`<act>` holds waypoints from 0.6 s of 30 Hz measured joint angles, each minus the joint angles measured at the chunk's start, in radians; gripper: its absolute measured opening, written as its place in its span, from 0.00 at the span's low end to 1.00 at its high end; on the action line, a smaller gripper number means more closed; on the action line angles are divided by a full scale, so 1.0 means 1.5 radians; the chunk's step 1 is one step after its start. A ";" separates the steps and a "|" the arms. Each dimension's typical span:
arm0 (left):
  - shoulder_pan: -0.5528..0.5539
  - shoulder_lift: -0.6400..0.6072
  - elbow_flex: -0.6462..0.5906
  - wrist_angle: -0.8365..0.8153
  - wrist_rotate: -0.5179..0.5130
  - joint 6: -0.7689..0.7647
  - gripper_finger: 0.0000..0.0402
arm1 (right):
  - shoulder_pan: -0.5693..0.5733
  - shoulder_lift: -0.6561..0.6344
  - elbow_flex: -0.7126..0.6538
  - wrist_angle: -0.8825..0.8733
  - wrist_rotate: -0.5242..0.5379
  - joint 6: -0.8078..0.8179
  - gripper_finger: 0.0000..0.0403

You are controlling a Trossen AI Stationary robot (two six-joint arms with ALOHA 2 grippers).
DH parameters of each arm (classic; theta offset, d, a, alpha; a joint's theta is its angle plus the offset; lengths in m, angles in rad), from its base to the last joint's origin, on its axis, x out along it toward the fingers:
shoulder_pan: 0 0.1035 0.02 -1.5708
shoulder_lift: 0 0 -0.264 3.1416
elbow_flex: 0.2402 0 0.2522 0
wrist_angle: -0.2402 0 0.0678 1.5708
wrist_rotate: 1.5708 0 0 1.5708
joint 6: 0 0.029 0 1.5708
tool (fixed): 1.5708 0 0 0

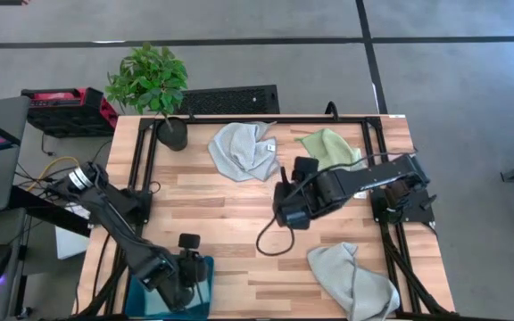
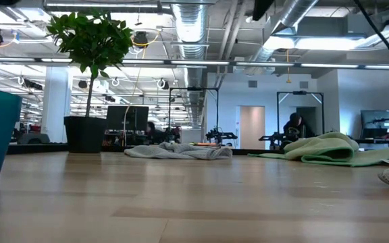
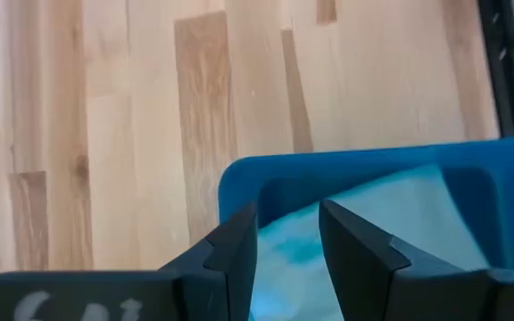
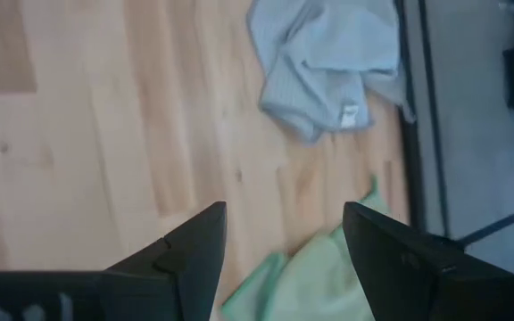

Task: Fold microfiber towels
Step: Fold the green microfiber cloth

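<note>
— Over the teal bin [image 1: 145, 299] at the desk's [image 1: 230, 259] near left corner we see the left gripper [image 1: 188, 267], its fingers [image 3: 239, 245] part open above a light blue towel [image 3: 400, 214] lying inside. Nothing is held, so we judge it a drop-off.

— Agreed. Mid-desk hangs the right gripper [image 1: 291, 214], fingers [image 4: 199, 241] spread wide and empty, aimed toward the tagged grey towel [image 1: 244, 150] and the green towel [image 1: 330, 147] crumpled at the far edge. A second grey towel [image 1: 353, 281] lies rumpled near right. We guess one of these is next.
</note>
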 joint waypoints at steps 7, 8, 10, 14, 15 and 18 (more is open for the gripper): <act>-0.025 -0.013 0.000 0.000 -0.036 -0.033 0.29 | 0.022 -0.069 -0.088 0.004 -0.033 0.151 0.62; -0.029 -0.013 0.000 0.000 -0.037 -0.036 0.29 | 0.022 -0.084 -0.109 0.002 -0.033 0.183 0.62; -0.032 -0.013 0.000 0.000 -0.040 -0.041 0.29 | 0.022 -0.109 -0.156 -0.004 -0.033 0.255 0.62; -0.036 -0.013 0.000 0.000 -0.055 -0.042 0.29 | 0.007 -0.141 -0.241 0.007 -0.038 0.406 0.62; -0.036 -0.013 0.000 0.000 -0.056 -0.042 0.29 | 0.000 -0.143 -0.260 0.009 -0.038 0.436 0.62; -0.035 -0.013 0.000 0.000 -0.058 -0.042 0.29 | -0.027 -0.137 -0.312 0.011 -0.056 0.496 0.62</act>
